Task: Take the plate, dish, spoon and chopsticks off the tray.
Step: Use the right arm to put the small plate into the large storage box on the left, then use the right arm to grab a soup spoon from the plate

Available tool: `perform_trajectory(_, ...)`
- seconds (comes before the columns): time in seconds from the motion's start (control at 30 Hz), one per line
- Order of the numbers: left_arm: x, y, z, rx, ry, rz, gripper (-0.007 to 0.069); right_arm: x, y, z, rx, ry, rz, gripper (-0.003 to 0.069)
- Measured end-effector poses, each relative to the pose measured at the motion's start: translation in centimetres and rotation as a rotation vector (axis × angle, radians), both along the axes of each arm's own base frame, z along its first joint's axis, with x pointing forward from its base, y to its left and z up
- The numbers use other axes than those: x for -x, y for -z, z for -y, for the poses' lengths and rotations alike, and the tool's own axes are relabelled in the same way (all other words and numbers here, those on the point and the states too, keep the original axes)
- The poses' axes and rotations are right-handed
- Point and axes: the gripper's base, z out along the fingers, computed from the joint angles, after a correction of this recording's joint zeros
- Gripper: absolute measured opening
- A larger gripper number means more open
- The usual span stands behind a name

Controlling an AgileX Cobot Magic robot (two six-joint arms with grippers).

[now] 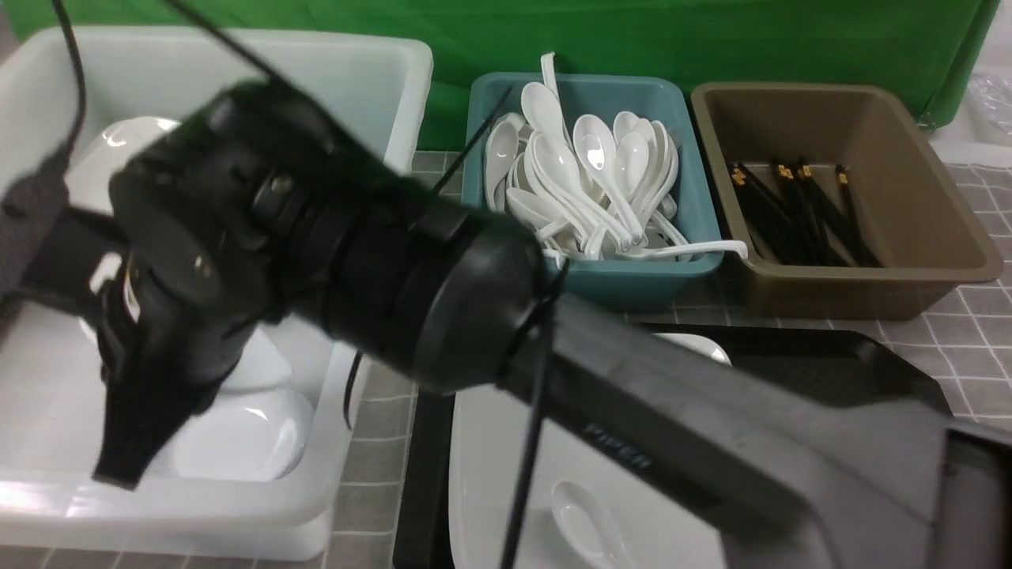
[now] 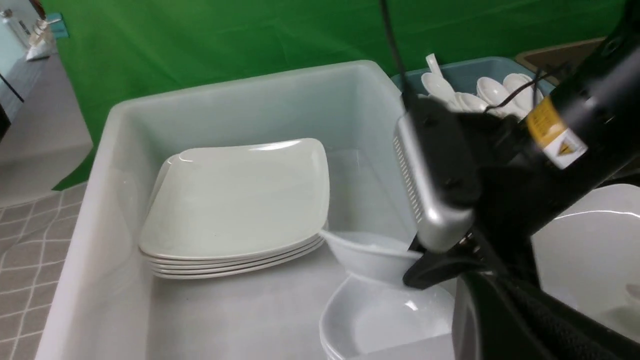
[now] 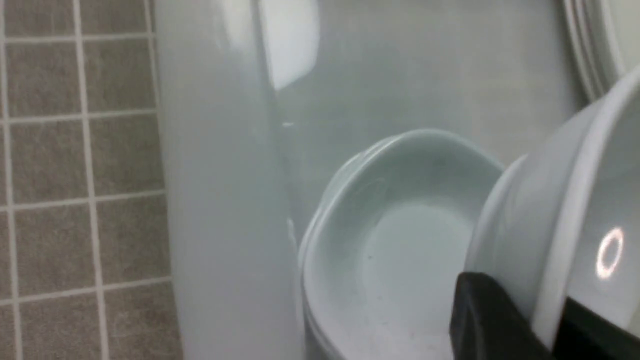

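Observation:
My right arm reaches across to the left, over the white tub. My right gripper is shut on the rim of the small white dish. The dish hangs tilted just above another dish lying in the tub. The large white plate sits on the black tray with the spoon on it. The chopsticks are in the brown bin. My left gripper is shut and does not show clearly.
A stack of square plates lies in the tub's far part. Behind the tray stand a teal bin full of white spoons and a brown bin holding black chopsticks. A green backdrop closes off the back.

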Motion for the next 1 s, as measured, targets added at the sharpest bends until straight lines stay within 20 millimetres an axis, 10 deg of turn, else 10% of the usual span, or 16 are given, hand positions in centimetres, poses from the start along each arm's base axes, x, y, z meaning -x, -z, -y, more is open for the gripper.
perform_trajectory(0.5,0.2,-0.1,0.6,0.036,0.061,0.000,0.0010,0.2,1.2,0.6,0.118,-0.001,-0.057,0.0435)
perform_trajectory(0.8,-0.4,0.2,1.3,0.070,0.104,0.027,0.0010,2.2,-9.0,4.8,-0.051,0.072,-0.014,0.0423)
perform_trajectory(1.0,-1.0,0.5,1.7,0.059,0.118,0.026,0.0010,3.1,-12.8,9.5,-0.038,0.209,0.065,0.0242)
